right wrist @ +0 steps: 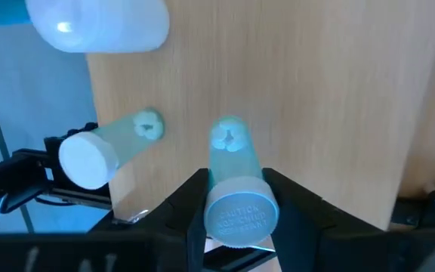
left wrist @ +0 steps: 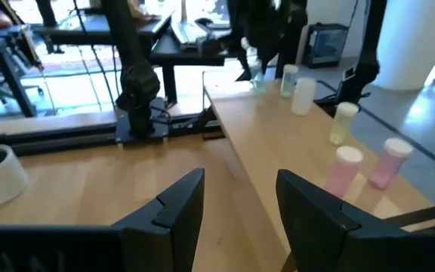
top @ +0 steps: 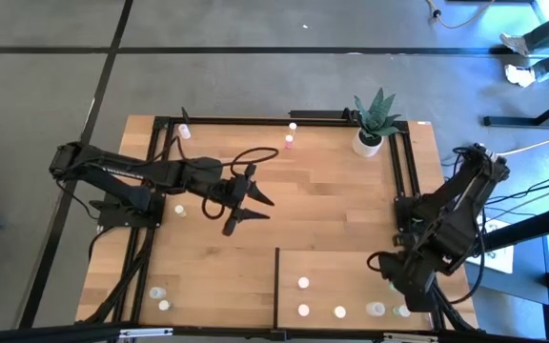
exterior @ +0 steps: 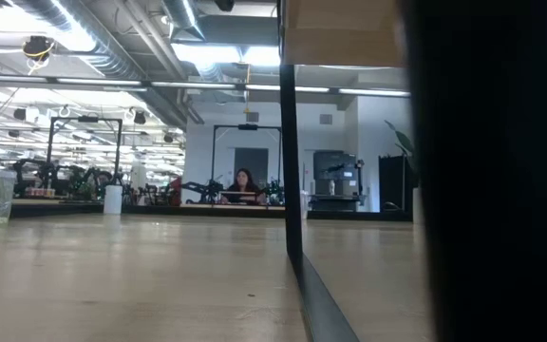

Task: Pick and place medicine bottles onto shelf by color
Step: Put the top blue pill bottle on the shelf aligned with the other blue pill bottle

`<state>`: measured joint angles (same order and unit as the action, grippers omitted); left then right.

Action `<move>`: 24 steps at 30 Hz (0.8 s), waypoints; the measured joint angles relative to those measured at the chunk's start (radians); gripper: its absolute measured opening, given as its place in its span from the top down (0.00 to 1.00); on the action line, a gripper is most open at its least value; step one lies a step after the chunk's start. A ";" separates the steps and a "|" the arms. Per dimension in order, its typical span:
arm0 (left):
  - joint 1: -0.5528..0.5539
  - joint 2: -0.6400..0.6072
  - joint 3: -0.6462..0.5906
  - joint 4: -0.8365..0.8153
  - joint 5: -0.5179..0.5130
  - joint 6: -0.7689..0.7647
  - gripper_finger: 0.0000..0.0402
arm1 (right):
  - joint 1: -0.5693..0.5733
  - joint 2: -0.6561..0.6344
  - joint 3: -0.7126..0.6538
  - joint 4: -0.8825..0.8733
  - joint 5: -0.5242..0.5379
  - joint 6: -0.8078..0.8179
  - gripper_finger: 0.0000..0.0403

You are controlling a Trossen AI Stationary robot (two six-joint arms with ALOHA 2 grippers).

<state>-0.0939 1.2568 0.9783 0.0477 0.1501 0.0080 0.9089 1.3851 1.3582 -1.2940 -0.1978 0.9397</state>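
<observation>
My right gripper [right wrist: 232, 181] is shut on a green-tinted medicine bottle [right wrist: 231, 162] with a white cap, above the right near part of the pale shelf [top: 341, 272]. A second green-tinted bottle [right wrist: 108, 147] and a white one [right wrist: 97, 23] stand beside it on the shelf. More bottles [top: 303, 282] stand along the shelf's near edge. They appear as pink [left wrist: 346, 166], yellowish [left wrist: 343, 121] and white [left wrist: 303, 94] bottles in the left wrist view. My left gripper [top: 252, 208] hangs open over the table's left middle, with nothing between its fingers [left wrist: 180, 204]. My right gripper pinches the green-tinted bottle between its two fingers at the white cap end [right wrist: 211, 189]. The fingers come steeply from above. The bottle is upright, cap toward the wrist and base [right wrist: 229, 136] toward the shelf. Whether the base touches the shelf, I cannot tell.
A white pot with a green plant [top: 370, 129] stands at the far right corner. Loose bottles stand by the far edge [top: 290, 143], on the left [top: 179, 210] and at the near left corner [top: 160, 298]. A black frame [top: 400, 171] borders the table.
</observation>
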 joint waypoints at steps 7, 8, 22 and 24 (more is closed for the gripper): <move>-0.006 0.000 0.000 0.017 0.002 0.005 0.60 | 0.000 0.034 0.000 -0.009 -0.013 -0.003 0.70; -0.006 0.000 0.000 0.017 0.001 0.005 0.60 | 0.000 0.035 0.000 -0.011 -0.012 -0.003 0.70; -0.006 0.000 0.000 0.017 0.001 0.002 0.60 | 0.000 0.033 0.000 -0.062 0.018 -0.006 0.70; -0.006 0.000 0.000 0.017 0.001 0.002 0.60 | 0.000 0.033 0.000 -0.064 0.019 -0.006 0.70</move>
<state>-0.0998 1.2568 0.9783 0.0647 0.1513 0.0097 0.9089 1.4178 1.3582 -1.3584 -0.1789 0.9340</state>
